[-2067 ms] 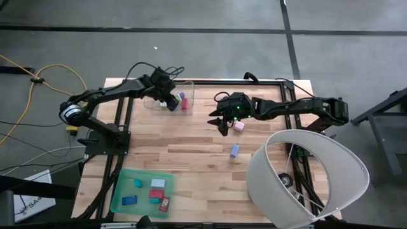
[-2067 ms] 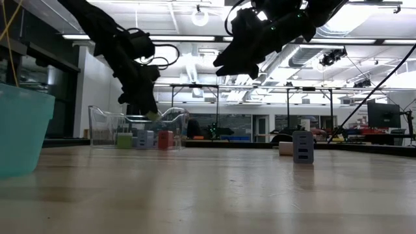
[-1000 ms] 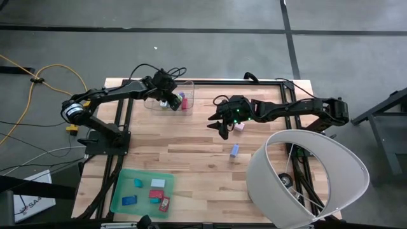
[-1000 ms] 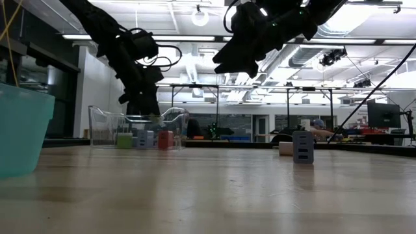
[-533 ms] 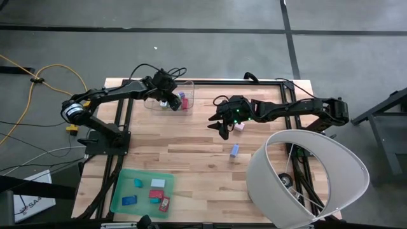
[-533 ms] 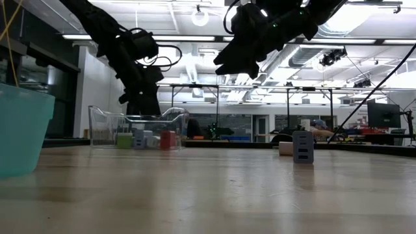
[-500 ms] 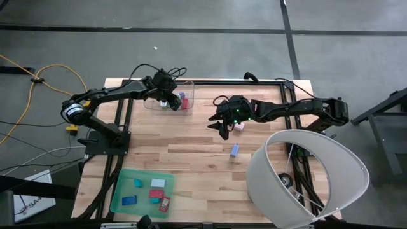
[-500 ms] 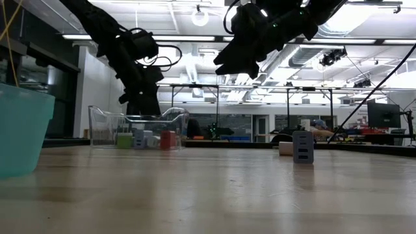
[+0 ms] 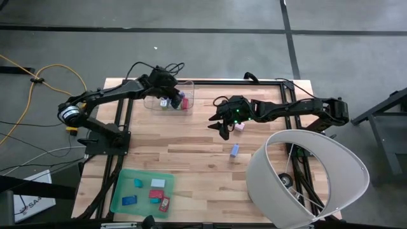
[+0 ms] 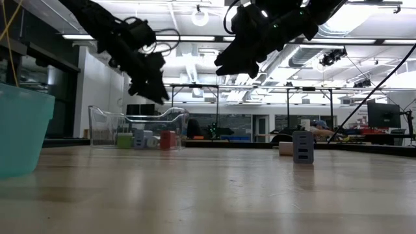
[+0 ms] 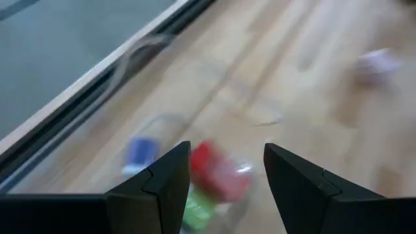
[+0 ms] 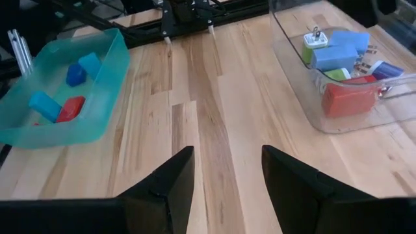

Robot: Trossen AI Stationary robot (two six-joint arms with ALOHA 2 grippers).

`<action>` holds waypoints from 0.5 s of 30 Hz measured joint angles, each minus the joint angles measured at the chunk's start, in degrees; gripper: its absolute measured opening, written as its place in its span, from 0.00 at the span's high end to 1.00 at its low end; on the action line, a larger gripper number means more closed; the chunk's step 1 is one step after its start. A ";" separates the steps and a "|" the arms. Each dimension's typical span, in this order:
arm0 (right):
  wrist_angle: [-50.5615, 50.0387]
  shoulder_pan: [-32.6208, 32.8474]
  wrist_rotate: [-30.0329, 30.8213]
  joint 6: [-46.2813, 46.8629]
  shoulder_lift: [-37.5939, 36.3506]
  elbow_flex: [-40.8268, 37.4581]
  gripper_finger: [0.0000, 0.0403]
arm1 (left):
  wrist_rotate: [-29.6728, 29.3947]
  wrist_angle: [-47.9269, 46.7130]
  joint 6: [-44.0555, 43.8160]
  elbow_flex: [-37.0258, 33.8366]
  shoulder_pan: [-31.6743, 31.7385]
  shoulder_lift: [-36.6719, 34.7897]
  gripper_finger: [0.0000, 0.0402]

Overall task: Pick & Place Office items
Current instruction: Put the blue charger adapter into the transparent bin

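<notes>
Dark left gripper jaws stand apart and empty above the clear plastic bin, which holds red, blue, green and white blocks. Right gripper, likewise apart, hovers mid-table. Green tray holds six pieces; two blocks remain loose, so sorting appears unfinished.

I am finding no text, label, brand, number or sign that can be read in any of my views, except a few printed letters on the white object at the lower left of the high view.
</notes>
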 joint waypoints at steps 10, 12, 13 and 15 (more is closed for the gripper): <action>-5.70 -0.04 0.19 -14.12 0.00 0.00 0.59 | 17.41 0.28 1.76 0.09 -4.72 -2.32 0.53; -6.98 -0.04 0.20 -16.80 0.00 0.00 0.59 | 17.07 0.29 1.81 0.09 -6.68 -2.34 0.53; -7.10 -0.04 0.20 -18.26 0.00 0.00 0.59 | 17.05 0.29 1.81 0.09 -7.57 -2.34 0.53; -7.45 0.01 0.19 -20.32 0.00 0.00 0.59 | 17.05 0.30 1.74 0.09 -9.32 -2.34 0.53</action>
